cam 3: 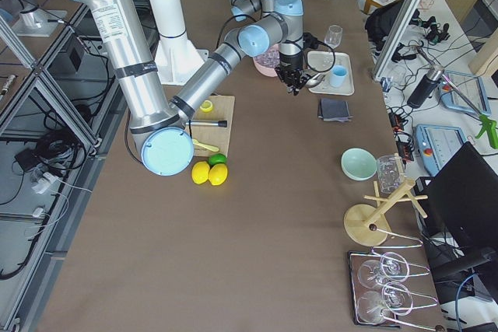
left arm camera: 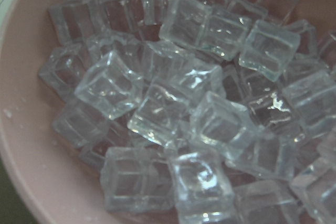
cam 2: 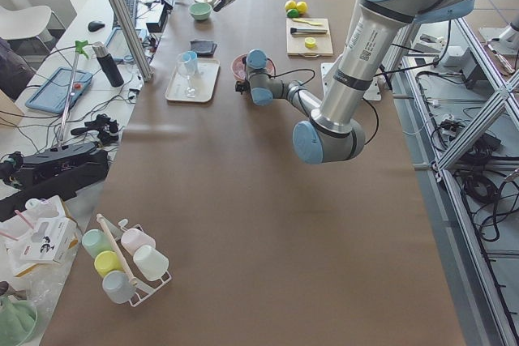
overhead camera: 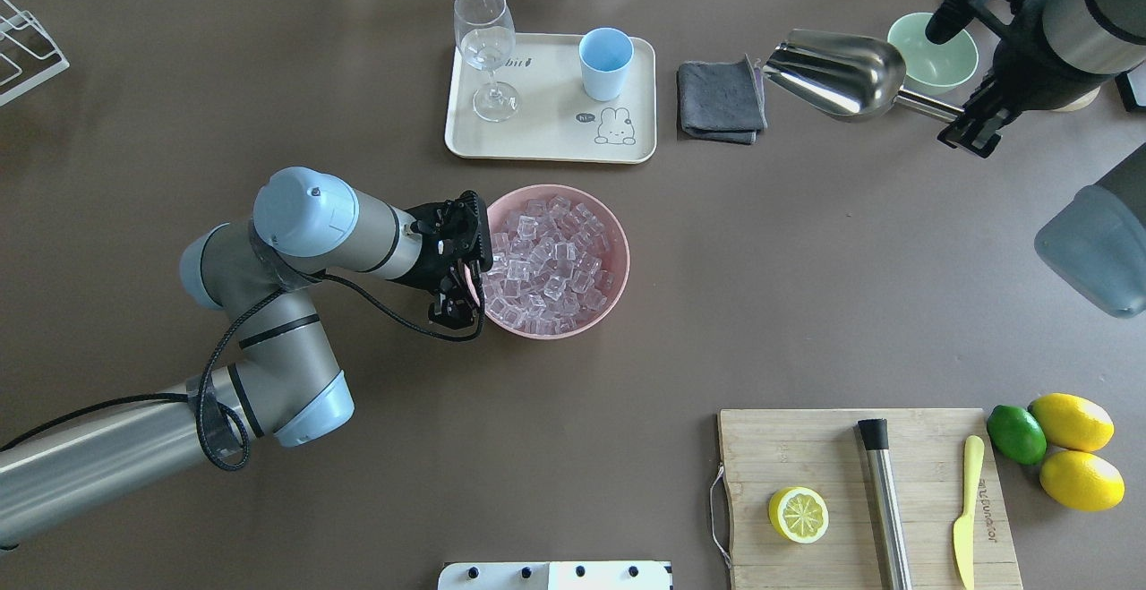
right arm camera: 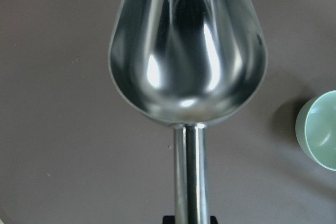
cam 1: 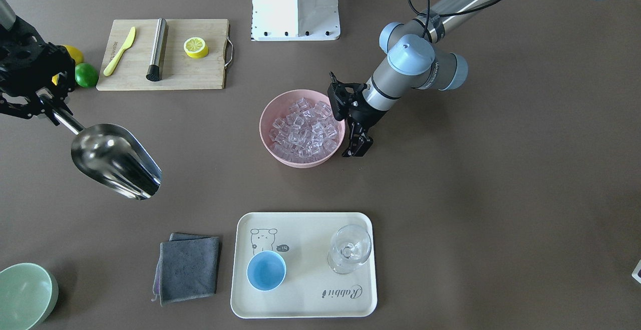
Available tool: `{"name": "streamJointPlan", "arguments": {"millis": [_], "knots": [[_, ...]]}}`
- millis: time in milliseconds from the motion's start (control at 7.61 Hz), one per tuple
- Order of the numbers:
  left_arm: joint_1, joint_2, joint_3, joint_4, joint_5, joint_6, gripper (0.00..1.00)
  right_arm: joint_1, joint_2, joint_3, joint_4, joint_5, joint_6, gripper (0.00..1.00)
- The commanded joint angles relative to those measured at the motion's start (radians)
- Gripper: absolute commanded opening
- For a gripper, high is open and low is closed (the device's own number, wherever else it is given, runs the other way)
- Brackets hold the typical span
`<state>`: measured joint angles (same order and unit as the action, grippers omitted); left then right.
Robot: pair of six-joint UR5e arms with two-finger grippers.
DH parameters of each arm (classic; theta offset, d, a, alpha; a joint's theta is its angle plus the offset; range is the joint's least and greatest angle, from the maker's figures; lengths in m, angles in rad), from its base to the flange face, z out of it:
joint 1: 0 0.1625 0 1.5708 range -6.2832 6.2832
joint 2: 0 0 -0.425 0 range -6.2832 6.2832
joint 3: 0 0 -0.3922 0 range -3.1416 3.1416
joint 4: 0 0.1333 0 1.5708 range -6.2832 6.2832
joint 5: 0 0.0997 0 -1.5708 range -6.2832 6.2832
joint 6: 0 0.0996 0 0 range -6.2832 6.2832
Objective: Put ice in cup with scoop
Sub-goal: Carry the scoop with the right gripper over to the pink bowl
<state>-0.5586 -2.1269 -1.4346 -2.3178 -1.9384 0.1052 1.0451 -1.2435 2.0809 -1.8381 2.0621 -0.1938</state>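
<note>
My right gripper (cam 1: 50, 109) is shut on the handle of the silver scoop (cam 1: 115, 162) and holds it above the table, empty; its trough fills the right wrist view (right arm camera: 186, 45). The ice (cam 1: 303, 129) fills the pink bowl (cam 1: 300, 162) at the table's middle, and shows close up in the left wrist view (left arm camera: 173, 108). My left gripper (overhead camera: 461, 290) is at that bowl's rim (overhead camera: 618, 232), its fingers wide open. The light-blue cup (cam 1: 266, 270) stands upright on the cream tray (cam 1: 300, 305), apart from the scoop.
A clear stemmed glass (cam 1: 349, 250) shares the tray. A folded grey cloth (cam 1: 188, 267) lies beside it, a pale green bowl (cam 1: 25, 295) farther out. A cutting board (cam 1: 200, 69) holds a knife, a steel cylinder and half a lemon; whole lemons and a lime lie beside it.
</note>
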Motion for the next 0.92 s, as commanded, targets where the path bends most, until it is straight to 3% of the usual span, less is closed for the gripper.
{"name": "streamJointPlan", "arguments": {"millis": [0, 263, 657, 789], "knots": [[0.003, -0.004, 0.0, 0.002, 0.001, -0.004, 0.99, -0.095, 0.026, 0.007, -0.009, -0.039, -0.082, 0.0], [0.002, -0.004, 0.0, 0.002, 0.001, -0.004, 0.99, -0.122, 0.073, -0.025, -0.024, -0.04, -0.151, 0.0], [0.002, -0.002, 0.0, 0.0, 0.001, -0.002, 0.99, -0.169, 0.185, 0.013, -0.295, -0.054, -0.253, 0.0], [0.002, -0.001, 0.0, 0.0, 0.001, -0.002, 0.99, -0.191, 0.206, 0.013, -0.312, -0.066, -0.253, 0.0]]}}
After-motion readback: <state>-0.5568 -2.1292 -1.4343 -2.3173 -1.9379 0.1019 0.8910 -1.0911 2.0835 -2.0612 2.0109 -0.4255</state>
